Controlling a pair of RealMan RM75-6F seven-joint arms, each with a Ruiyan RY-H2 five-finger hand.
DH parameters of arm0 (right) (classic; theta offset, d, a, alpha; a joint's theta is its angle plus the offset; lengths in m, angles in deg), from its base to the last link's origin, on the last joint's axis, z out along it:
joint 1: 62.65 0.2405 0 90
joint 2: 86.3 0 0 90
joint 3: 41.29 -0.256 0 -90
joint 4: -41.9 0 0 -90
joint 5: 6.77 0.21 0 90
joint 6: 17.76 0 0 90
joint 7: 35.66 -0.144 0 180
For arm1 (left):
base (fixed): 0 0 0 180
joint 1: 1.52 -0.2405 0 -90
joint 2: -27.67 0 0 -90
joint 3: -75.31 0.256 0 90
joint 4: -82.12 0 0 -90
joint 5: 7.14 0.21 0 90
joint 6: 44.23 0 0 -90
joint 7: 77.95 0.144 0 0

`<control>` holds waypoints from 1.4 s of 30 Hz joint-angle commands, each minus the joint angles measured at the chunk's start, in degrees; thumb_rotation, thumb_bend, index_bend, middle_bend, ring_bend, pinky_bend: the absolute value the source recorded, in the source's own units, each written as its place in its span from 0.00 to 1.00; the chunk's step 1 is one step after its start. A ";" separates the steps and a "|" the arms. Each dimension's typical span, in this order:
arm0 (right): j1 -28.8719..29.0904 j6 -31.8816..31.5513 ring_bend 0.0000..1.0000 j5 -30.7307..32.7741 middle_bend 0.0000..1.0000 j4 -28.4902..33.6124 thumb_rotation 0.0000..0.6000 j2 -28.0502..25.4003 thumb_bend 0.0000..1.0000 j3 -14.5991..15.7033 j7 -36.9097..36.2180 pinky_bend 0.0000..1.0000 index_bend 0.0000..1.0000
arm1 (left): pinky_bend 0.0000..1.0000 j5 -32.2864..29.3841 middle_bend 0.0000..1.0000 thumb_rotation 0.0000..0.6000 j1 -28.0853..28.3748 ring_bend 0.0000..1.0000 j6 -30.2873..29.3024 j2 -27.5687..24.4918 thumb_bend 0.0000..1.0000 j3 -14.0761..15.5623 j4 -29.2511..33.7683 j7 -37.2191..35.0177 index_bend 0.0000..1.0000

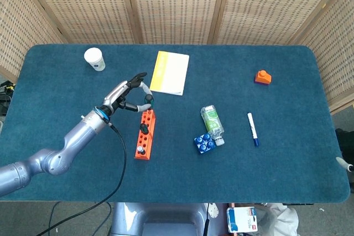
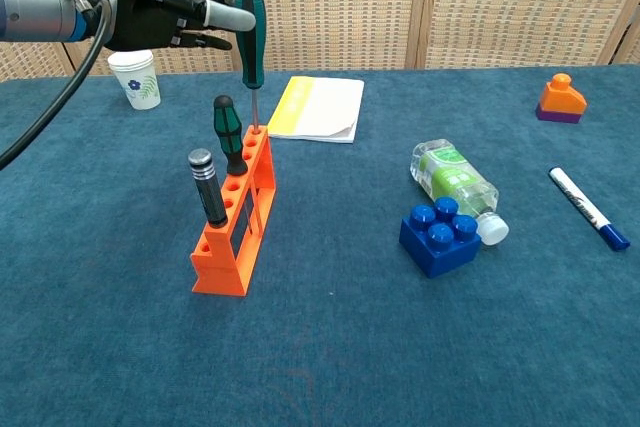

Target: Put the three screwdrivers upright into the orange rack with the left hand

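Note:
The orange rack (image 2: 237, 227) (image 1: 145, 135) stands left of the table's middle. Two screwdrivers stand upright in it: a grey-handled one (image 2: 207, 186) near its front end and a green-and-black one (image 2: 230, 133) further back. My left hand (image 2: 165, 14) (image 1: 126, 96) pinches a third, teal-handled screwdriver (image 2: 251, 39) upright over the rack's far end, its shaft reaching down into the rearmost hole. My right hand shows partly at the right edge of the head view.
A white paper cup (image 2: 136, 77) stands at the back left and a yellow-edged notepad (image 2: 314, 108) lies behind the rack. To the right lie a plastic bottle (image 2: 455, 185), a blue brick (image 2: 439, 237), a marker pen (image 2: 589, 209) and an orange block (image 2: 561, 99).

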 commanded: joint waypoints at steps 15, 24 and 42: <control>0.25 0.60 0.00 0.11 0.00 -0.06 1.00 0.06 0.00 0.00 0.17 0.00 0.00 | 0.00 2.67 0.00 1.00 -1.57 0.00 1.15 3.45 0.58 1.25 -3.92 -2.27 0.73; 0.24 0.59 0.00 0.08 0.00 -0.06 1.00 0.05 0.00 0.01 0.16 0.00 0.00 | 0.00 4.03 0.00 1.00 -1.93 0.00 1.54 4.65 0.58 1.43 -5.46 -2.83 0.72; 0.28 0.73 0.00 0.03 0.00 0.03 1.00 0.01 0.00 0.06 0.20 0.00 0.00 | 0.00 4.09 0.00 1.00 -1.94 0.00 3.02 5.57 0.58 1.40 -6.90 -3.34 0.61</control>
